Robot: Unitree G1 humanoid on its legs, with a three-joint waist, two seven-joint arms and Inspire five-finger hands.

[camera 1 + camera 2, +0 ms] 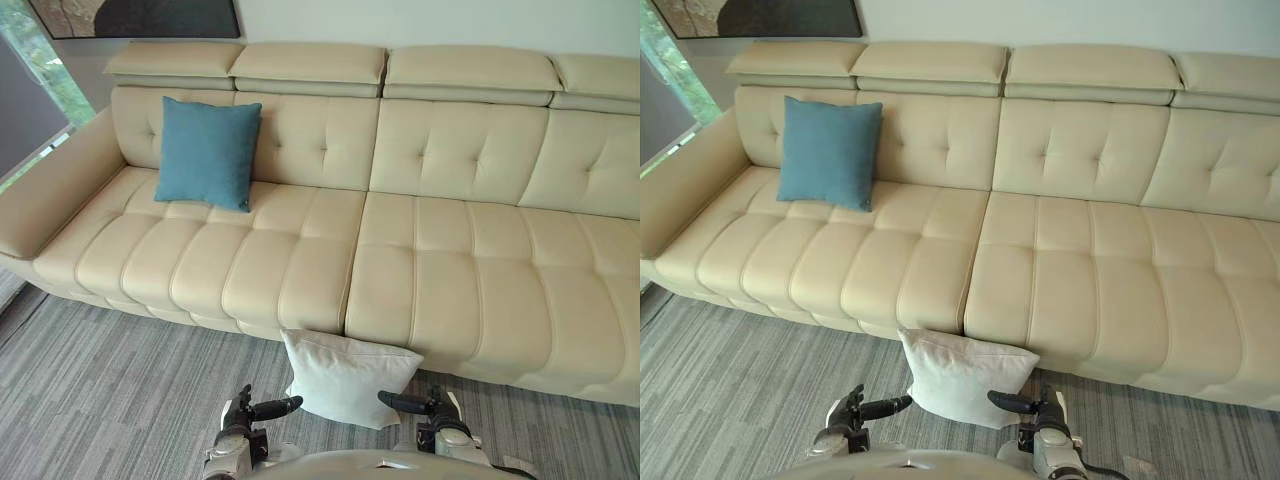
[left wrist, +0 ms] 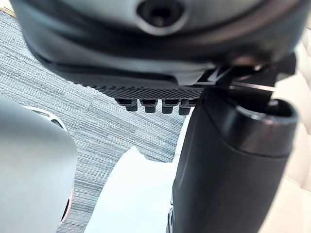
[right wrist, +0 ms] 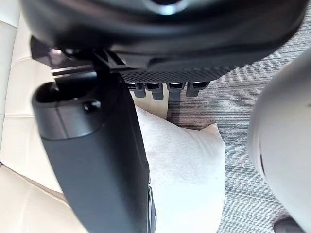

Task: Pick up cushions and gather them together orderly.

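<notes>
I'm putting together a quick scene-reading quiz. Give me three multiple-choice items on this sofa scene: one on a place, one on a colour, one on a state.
1. Where is the white cushion?
A. On the seat
B. On the carpet, against the front of the sofa
C. On the armrest

2. What colour is the second cushion, which leans on the backrest?
A. Red
B. Green
C. Blue

3. What state are the left robot hand and the right robot hand in?
A. Both open, holding nothing
B. Left shut on the white cushion
C. Both carrying the second cushion

Answers:
1. B, it stands on the floor below the seat edge.
2. C, it is plainly blue against the beige.
3. A, the hands sit on either side of the white cushion and neither grips it.
</notes>
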